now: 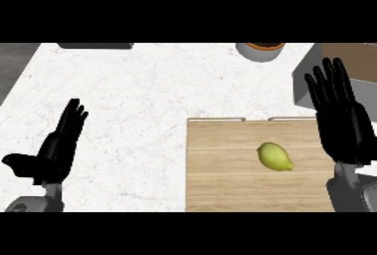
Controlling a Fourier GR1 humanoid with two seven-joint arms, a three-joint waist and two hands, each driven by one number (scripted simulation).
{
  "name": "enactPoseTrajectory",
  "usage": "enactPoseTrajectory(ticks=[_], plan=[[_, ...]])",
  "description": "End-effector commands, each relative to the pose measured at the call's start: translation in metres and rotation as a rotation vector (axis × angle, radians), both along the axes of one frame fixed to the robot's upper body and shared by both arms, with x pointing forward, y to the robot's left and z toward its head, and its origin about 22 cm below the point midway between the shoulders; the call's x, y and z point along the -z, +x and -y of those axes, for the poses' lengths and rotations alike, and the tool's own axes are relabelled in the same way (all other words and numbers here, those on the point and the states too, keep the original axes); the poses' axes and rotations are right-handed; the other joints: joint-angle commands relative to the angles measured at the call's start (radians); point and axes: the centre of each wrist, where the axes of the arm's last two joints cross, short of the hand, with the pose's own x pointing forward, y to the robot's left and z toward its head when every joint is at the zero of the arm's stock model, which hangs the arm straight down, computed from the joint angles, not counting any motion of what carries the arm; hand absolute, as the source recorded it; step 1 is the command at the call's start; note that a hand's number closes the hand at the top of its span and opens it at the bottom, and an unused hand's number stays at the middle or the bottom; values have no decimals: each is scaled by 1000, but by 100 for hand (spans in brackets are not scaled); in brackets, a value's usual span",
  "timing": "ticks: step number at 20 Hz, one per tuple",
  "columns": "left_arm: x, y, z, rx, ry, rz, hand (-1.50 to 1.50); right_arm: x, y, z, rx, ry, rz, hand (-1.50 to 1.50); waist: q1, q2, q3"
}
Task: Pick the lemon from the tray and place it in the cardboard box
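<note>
Lemon lying on wooden tray, both hands open, nothing held.

White marbled counter w/ dark floor strip at far left; tray at lower right, metal handles on its far edge. Cardboard box at upper right, grey outside, brown inside; a bowl near the top edge. Lemon yellow-green, oval, pointed end, right of tray centre. Left hand fingers straight over bare counter; right hand flat, fingers spread, just right of lemon, apart from it.

White speckled marble counter. Grey round pot with orange inside at counter's far edge. Dark flat object at far edge, leftward, cut off.
</note>
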Motion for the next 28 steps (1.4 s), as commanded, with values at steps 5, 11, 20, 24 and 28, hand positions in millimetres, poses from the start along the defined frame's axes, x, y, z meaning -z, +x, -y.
enactPoseTrajectory(ticks=[5,11,20,24,28], plan=[[-35,26,38,249,206,41,0,74,-38,-2,-288,-84,-147,-150,-28,5,5],[-23,18,59,312,180,-10,0,70,-50,57,-124,-754,34,-150,-60,2,3],[-38,26,75,366,204,-29,0,74,-106,94,-23,-1082,266,-150,-28,-2,2],[-31,21,81,345,196,-9,0,14,-123,117,-160,-1122,161,-150,-30,-3,1],[-56,26,78,356,209,-27,0,5,-130,118,-307,-1140,47,-150,-24,-2,1]])
